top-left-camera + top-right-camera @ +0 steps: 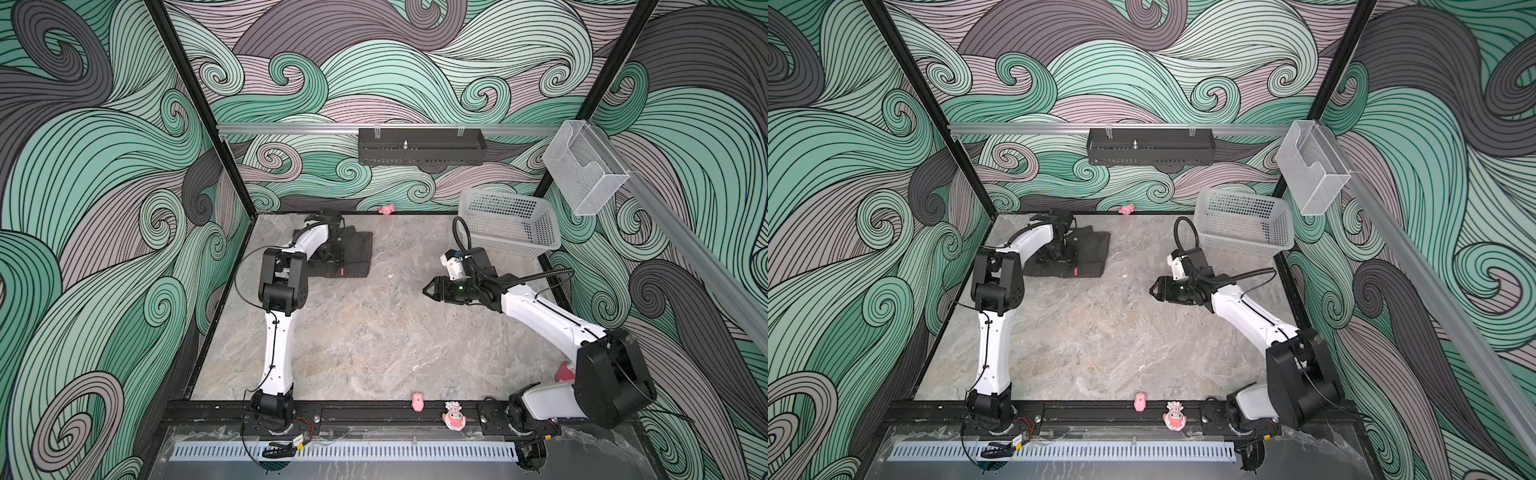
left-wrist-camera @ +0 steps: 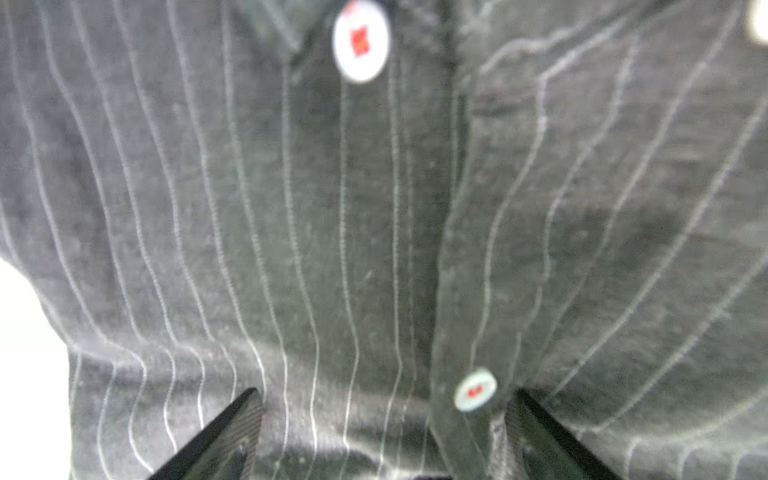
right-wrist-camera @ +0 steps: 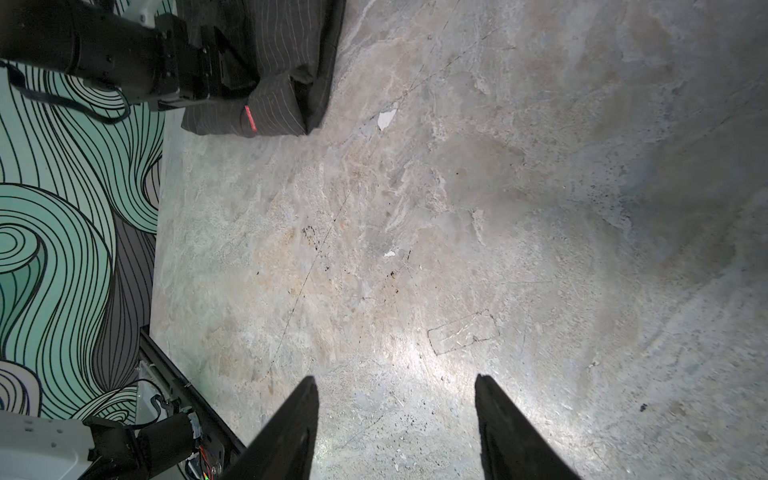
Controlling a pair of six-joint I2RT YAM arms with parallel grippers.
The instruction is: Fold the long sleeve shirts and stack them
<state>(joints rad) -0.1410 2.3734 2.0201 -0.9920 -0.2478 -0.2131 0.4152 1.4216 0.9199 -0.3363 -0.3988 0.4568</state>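
A: Where is the shirt lying just now?

B: The long sleeve shirt (image 1: 355,255) is lying folded into a flat bundle at the far left of the table (image 1: 374,332), close to the back wall; its red tag (image 1: 341,272) is showing at the bundle's near edge.

A: And the tools?

B: The left gripper (image 2: 384,395) is sitting right over the bundle, pointing down at the button placket; its jaws are standing wide apart with nothing pinched; whether the tips are touching the cloth I am not managing to tell. The right gripper (image 3: 395,379) is hovering over bare table towards the right side; its jaws are standing apart too, holding nothing.

A: Which relation is deciding the next move?

B: I am judging it so: the shirt is lying straight beneath the left tool and well apart from the right one, off to that one's left and further back; so the left arm is far nearer. The bundle seems to be running longer across the table than front to back, though the left arm is covering part of it; the placket is running between the left jaws.

A: Counting?

B: I am counting one shirt, so nothing to stack it on is showing; two grippers; one white basket (image 1: 511,224) at the far right; in the left wrist view, two whole buttons (image 2: 360,41) and the edge of a third.
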